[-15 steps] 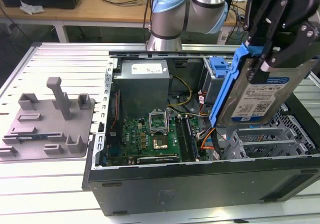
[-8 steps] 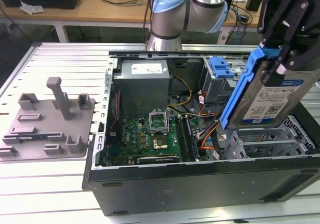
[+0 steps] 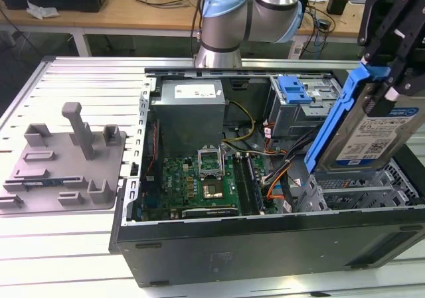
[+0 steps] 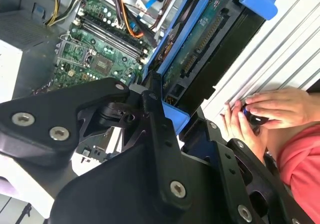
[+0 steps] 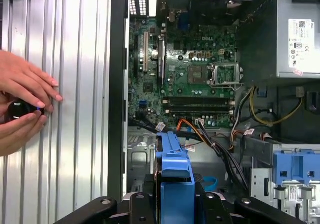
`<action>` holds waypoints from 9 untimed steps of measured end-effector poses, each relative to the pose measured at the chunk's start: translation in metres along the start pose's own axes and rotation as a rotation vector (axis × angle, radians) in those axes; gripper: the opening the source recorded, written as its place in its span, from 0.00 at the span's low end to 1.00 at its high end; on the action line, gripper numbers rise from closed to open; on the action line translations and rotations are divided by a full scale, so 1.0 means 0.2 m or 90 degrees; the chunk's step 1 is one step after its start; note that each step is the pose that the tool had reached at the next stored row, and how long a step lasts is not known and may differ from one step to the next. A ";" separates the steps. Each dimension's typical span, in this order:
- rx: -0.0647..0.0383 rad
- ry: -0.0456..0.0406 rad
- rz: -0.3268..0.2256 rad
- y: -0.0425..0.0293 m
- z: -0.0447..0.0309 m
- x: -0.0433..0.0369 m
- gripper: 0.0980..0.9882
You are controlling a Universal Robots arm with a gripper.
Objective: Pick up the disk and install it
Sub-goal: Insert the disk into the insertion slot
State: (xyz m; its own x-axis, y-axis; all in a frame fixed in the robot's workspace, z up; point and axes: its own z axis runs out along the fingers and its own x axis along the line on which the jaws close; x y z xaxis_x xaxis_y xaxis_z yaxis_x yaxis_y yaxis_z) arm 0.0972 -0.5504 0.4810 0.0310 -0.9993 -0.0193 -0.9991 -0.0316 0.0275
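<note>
The disk (image 3: pixel 377 131), a silver drive with a white-and-blue label in a blue plastic carrier, hangs tilted above the drive cage (image 3: pixel 358 193) at the exterior view's right end of the open computer case. My gripper (image 3: pixel 390 79) is shut on its upper end, with black fingers on either side of the carrier. The second wrist view shows the disk's circuit-board underside (image 4: pixel 200 49) reaching out from the gripper (image 4: pixel 175 119). In the first wrist view the carrier's blue edge (image 5: pixel 175 164) sits between the gripper's (image 5: pixel 175 196) black links, over the case's interior.
Inside the open case (image 3: pixel 265 248) are a motherboard (image 3: pixel 199 185), a grey power supply (image 3: pixel 189 112), cables, and a blue latch (image 3: pixel 294 87) on another cage. A grey tray with posts (image 3: pixel 66 162) lies at the exterior view's left. A person's hands (image 5: pixel 22 109) hold a small dark object beside the case.
</note>
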 end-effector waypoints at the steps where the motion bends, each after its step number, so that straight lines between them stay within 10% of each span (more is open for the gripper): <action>1: 0.000 0.0000 0.000 -0.010 0.000 0.000 0.30; 9: 0.000 -0.0001 0.000 -0.107 0.000 0.003 0.30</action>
State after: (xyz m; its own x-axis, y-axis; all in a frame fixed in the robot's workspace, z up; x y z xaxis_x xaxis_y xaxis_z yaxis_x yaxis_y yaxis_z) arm 0.1186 -0.5504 0.4803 0.0312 -0.9993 -0.0194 -0.9991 -0.0317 0.0276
